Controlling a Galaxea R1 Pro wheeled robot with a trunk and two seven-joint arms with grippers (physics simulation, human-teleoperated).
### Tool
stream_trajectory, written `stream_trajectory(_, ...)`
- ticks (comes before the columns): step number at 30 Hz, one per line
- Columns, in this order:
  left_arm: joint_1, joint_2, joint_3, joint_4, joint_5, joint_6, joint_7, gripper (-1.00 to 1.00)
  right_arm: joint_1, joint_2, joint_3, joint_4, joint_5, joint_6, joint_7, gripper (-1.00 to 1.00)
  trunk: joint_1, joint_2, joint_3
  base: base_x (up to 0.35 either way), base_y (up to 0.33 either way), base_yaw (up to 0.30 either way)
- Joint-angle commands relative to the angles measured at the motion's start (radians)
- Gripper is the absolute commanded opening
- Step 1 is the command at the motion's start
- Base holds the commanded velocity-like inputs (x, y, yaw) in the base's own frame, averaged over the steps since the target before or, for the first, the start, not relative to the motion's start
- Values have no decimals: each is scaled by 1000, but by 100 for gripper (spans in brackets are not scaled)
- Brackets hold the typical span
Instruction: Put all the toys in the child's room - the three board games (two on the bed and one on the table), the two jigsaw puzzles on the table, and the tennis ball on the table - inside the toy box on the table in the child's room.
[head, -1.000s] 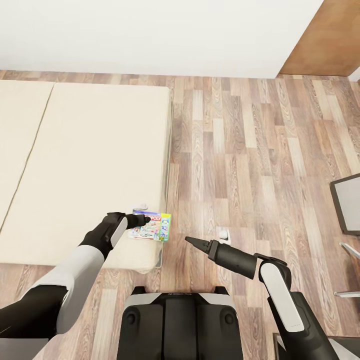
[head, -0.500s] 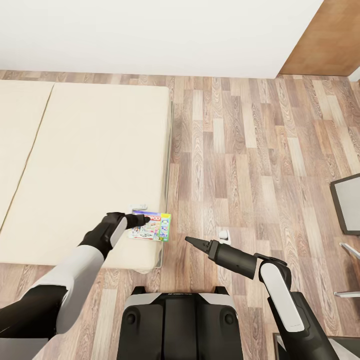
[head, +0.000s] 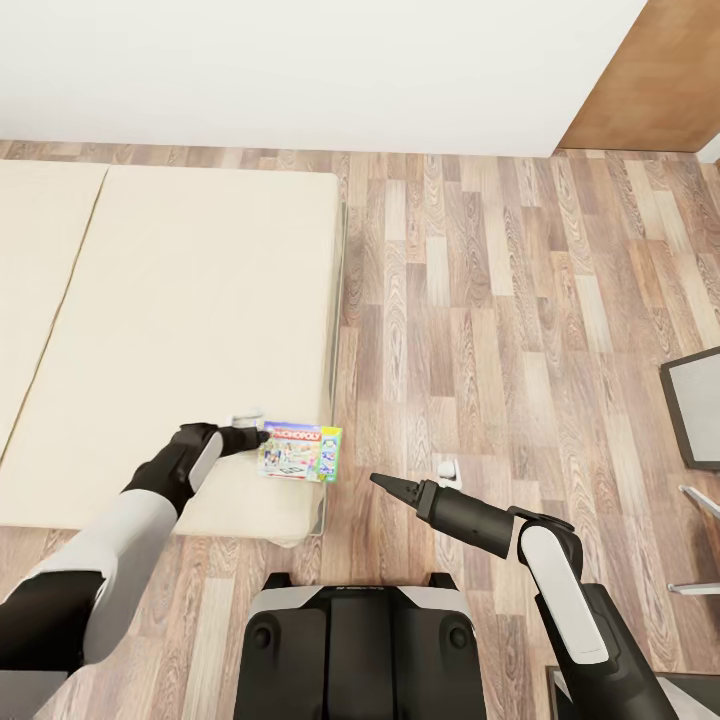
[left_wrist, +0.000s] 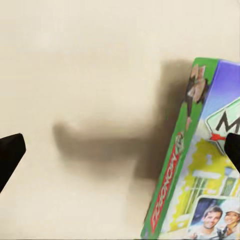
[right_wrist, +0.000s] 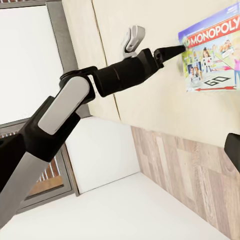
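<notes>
While the left gripper (head: 262, 435) hovers wide open at its edge, Monopoly board game (head: 300, 452) flat near the bed's (head: 180, 300) corner, right gripper (head: 385, 484) over floor, grip unclear.

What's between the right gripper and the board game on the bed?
In the head view, only bare wood floor and the bed's edge separate the right gripper from the board game.
</notes>
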Motion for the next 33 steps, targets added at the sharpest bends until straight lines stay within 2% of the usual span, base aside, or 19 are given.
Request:
stream_trajectory(1, 0, 10, 7, -2, 3, 6, 1, 100, 0, 0, 0, 0, 6, 2, 7, 100, 1, -1, -1, 0, 0, 0)
stream_trajectory(3, 0, 35, 43, -3, 6, 7, 1, 100, 0, 0, 0, 0, 6, 2, 7, 100, 1, -1, -1, 0, 0, 0)
stream_trajectory(6, 0, 53, 86, -3, 8, 7, 1, 100, 0, 0, 0, 0, 6, 2, 7, 100, 1, -1, -1, 0, 0, 0)
stream_trajectory(7, 0, 62, 114, -3, 9, 7, 1, 100, 0, 0, 0, 0, 6, 2, 7, 100, 1, -1, -1, 0, 0, 0)
stream_trajectory(9, 0, 72, 137, -3, 9, 8, -2, 100, 0, 0, 0, 0, 6, 2, 7, 100, 1, -1, -1, 0, 0, 0)
stream_trajectory(11, 0, 94, 163, -3, 10, 16, -20, 100, 0, 0, 0, 0, 6, 1, 7, 100, 1, -1, -1, 0, 0, 0)
stream_trajectory(13, 0, 116, 175, -3, 11, 30, -50, 100, 0, 0, 0, 0, 7, 1, 7, 100, 1, -1, -1, 0, 0, 0)
stream_trajectory(14, 0, 141, 183, -3, 11, 52, -100, 100, 0, 0, 0, 0, 7, 0, 7, 100, 1, -1, -1, 0, 0, 0)
stream_trajectory(16, 0, 167, 192, -4, 11, 81, -170, 100, 0, 0, 0, 1, 8, -1, 6, 100, 1, -1, -1, 0, 0, 0)
stream_trajectory(17, 0, 193, 204, -4, 11, 112, -257, 100, 0, 0, 0, 1, 9, -3, 6, 100, 1, -1, -1, 0, 0, 0)
stream_trajectory(20, 1, 230, 224, -4, 11, 156, -403, 100, 0, 0, 0, 1, 10, -5, 5, 100, 1, -1, -1, 0, 0, 0)
stream_trajectory(21, 2, 253, 235, -4, 10, 181, -505, 100, 0, 0, 0, 1, 11, -7, 5, 100, 1, -1, -1, 0, 0, 0)
stream_trajectory(23, 3, 276, 244, -4, 8, 204, -604, 100, 0, 0, 0, 1, 11, -8, 4, 100, 1, -1, -1, 0, 0, 0)
stream_trajectory(24, 8, 330, 253, -3, 6, 238, -794, 100, 0, 0, 0, 1, 14, -11, 3, 100, 1, -1, -1, 0, 0, 0)
stream_trajectory(27, 25, 378, 256, 0, 7, 253, -936, 100, 0, 1, 0, 5, 16, -13, 1, 100, 1, -1, -1, 0, 0, 0)
stream_trajectory(30, 100, 473, 258, 5, 9, 264, -1228, 100, 0, 1, -4, 11, 17, -13, 0, 100, 1, -1, -1, 0, 0, 0)
stream_trajectory(31, 115, 484, 258, 5, 9, 264, -1278, 100, 0, 1, -5, 11, 17, -14, 0, 100, 1, -1, -1, 0, 0, 0)
stream_trajectory(32, 143, 502, 259, 4, 9, 265, -1378, 100, 0, 1, -7, 13, 18, -14, -1, 100, 1, -1, -1, 0, 0, 0)
stream_trajectory(33, 154, 508, 259, 1, 9, 265, -1423, 100, 0, 1, -8, 13, 18, -15, -1, 100, 1, -1, -1, 0, 0, 0)
